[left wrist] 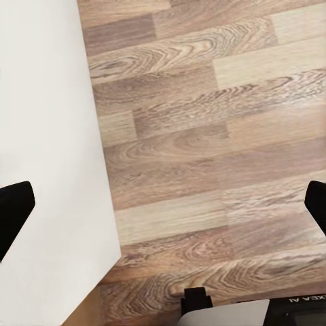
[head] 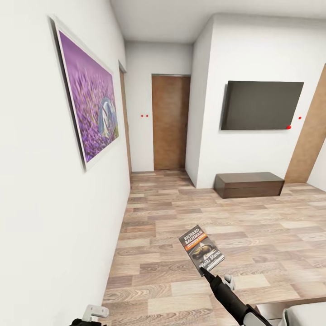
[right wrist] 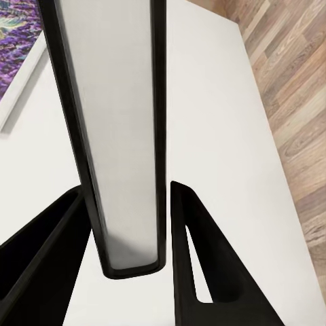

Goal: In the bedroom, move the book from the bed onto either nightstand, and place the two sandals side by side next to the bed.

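The book (head: 201, 250) is held above the wood floor (head: 181, 199), pinched by its lower edge between the closed right fingers (right wrist: 197, 258). The left fingers (left wrist: 13, 210) are spread wide and empty. With so narrow a hold, the book could be tilted or dropped if the arm is swung sharply.

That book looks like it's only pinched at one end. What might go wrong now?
The right gripper holds the book by one edge, high over the wooden floor, so a jolt might make it slip and drop. The white wall is also close on the robot's left, so a turn might scrape the left gripper.
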